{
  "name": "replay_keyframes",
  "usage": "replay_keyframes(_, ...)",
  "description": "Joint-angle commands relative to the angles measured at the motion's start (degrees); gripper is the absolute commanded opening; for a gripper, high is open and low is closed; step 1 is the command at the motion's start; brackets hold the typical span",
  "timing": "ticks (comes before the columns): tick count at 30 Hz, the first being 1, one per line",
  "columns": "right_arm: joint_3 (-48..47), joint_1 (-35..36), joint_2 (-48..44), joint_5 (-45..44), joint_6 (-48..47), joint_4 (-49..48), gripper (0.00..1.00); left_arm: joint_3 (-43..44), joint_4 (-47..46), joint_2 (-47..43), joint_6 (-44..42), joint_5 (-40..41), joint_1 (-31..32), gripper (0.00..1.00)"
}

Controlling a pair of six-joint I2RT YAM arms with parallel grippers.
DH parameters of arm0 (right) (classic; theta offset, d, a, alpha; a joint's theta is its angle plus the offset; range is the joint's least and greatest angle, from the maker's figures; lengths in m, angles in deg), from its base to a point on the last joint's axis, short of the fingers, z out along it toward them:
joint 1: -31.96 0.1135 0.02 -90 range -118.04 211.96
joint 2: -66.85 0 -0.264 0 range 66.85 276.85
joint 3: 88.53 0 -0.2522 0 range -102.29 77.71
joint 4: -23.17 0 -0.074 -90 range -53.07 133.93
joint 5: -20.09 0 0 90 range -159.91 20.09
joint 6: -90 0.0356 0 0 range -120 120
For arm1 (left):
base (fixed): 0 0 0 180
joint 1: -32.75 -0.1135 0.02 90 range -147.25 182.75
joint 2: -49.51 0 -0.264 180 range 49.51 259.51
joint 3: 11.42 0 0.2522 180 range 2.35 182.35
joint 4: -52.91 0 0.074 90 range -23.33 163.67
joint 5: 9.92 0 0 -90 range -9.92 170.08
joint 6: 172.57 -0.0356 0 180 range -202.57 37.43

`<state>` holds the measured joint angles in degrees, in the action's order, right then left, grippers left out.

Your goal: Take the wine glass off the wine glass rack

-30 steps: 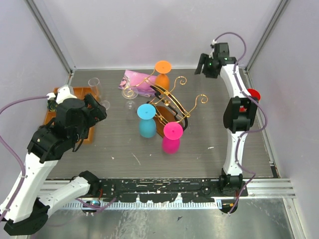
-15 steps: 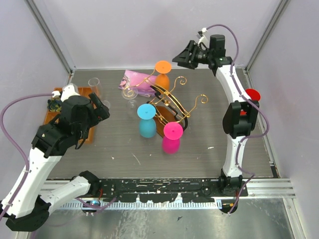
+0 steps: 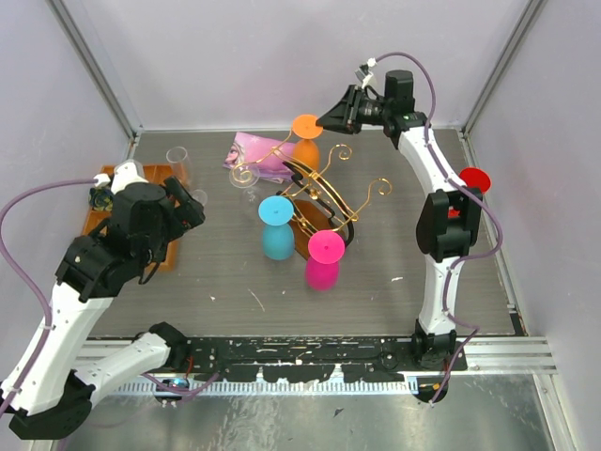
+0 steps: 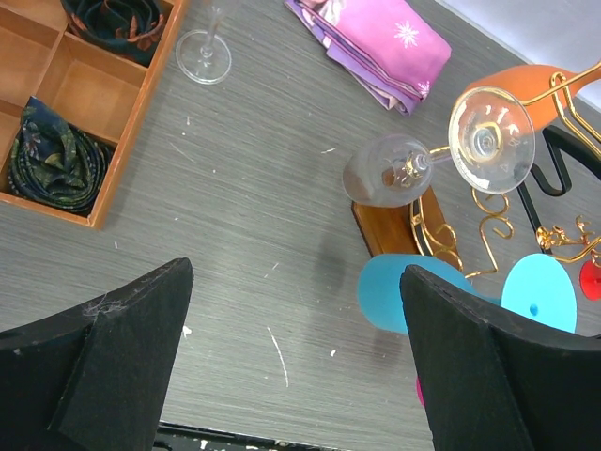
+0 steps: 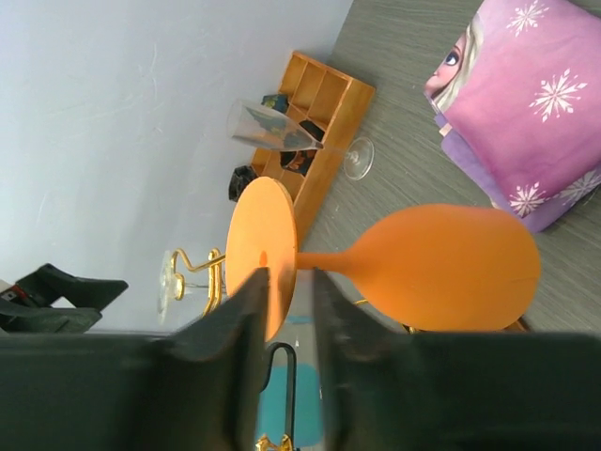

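Top external view: the rack [image 3: 329, 193] stands mid-frame on the bench [image 3: 235, 272], an orange glass [image 3: 306, 128] hanging foot-up at its upper end. Its foot rim sits in the narrow gap of the right fingers [image 5: 235, 338]; contact unclear. At frame left the left fingers [image 4: 103, 366] gape wide, empty.

- Robotics lab cell: pale walls [image 3: 282, 56], aluminium posts [image 3: 94, 66] at 11 and 1 o'clock, grey table [image 3: 235, 282].
- Left arm [image 3: 94, 272] and right arm [image 3: 441, 225] bolted to a metal rail [image 3: 516, 349] at 6 o'clock.
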<state>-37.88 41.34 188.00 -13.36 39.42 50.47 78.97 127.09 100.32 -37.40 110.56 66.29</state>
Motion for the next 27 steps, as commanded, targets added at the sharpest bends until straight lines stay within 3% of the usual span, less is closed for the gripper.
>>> replay_keyframes(1,-0.6,0.1,-2.9,2.1,-0.4,-1.8,0.19,1.4,0.0,-1.0,0.4,0.0,0.1,0.99)
replay_keyframes(4,-0.3,0.0,-3.5,3.0,1.1,-3.7,0.01,1.3,0.0,-0.9,0.5,-0.1,0.1,0.99)
replay_keyframes(14,2.6,0.2,-6.3,6.0,13.7,-17.0,0.01,0.7,-0.2,-1.3,1.0,-0.6,0.1,0.99)
replay_keyframes(21,-8.2,0.1,-1.4,0.3,9.7,-7.2,0.01,0.9,0.1,-2.0,1.2,-0.7,0.1,0.99)
replay_keyframes(27,-10.6,0.8,0.1,-1.8,9.0,-5.2,0.01,0.5,0.3,-3.4,0.8,0.4,0.1,0.99)
